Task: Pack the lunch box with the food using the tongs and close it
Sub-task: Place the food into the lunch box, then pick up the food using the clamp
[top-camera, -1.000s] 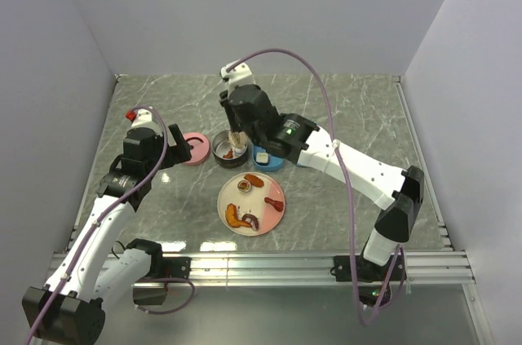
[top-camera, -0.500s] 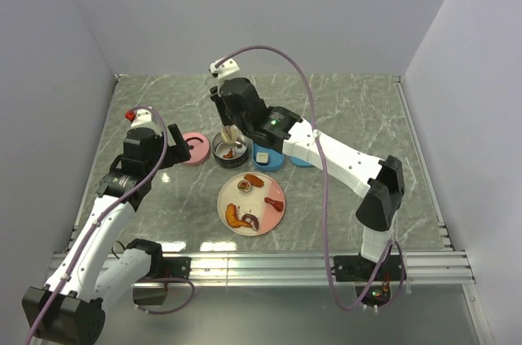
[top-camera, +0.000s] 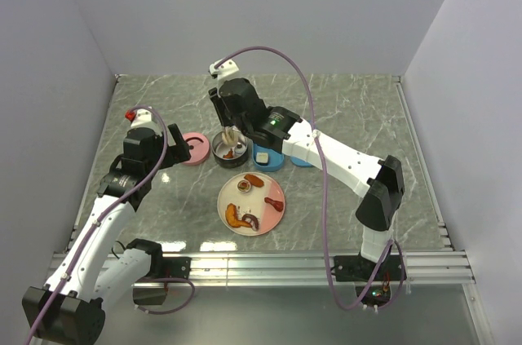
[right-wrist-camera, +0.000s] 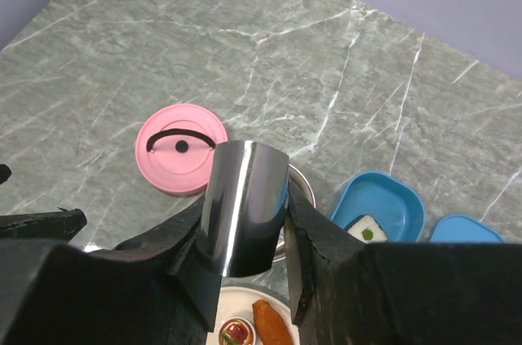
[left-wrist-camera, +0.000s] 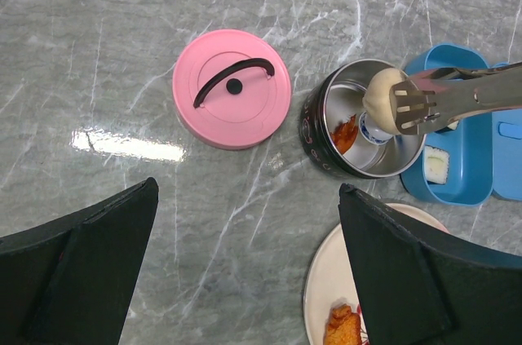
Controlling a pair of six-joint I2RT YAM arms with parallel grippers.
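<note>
My right gripper [top-camera: 231,127] [right-wrist-camera: 245,235] is shut on the silver tongs [right-wrist-camera: 245,206] [left-wrist-camera: 465,94], which point down over the round steel lunch box [top-camera: 229,151] [left-wrist-camera: 371,157]. At the tongs' tips sits a beige bun [left-wrist-camera: 383,99], over the box's mouth. An orange piece [left-wrist-camera: 346,133] lies inside the box. Its pink lid [top-camera: 194,148] [left-wrist-camera: 232,88] lies flat to the left. More food, a shrimp [top-camera: 236,216] and a sausage [top-camera: 276,203] among it, lies on the white plate [top-camera: 265,190]. My left gripper [top-camera: 173,152] [left-wrist-camera: 249,198] hangs open and holds nothing, near the lid.
A blue tub [top-camera: 267,157] [right-wrist-camera: 382,202] holding a white sushi square [right-wrist-camera: 364,230] stands right of the steel box. Its blue lid [top-camera: 302,159] [right-wrist-camera: 465,231] lies beside it. Grey walls close off the left, back and right of the marble table [top-camera: 359,108].
My right arm has moved only slightly, keeping the tongs and bun over the steel box. The left arm has stayed still.
</note>
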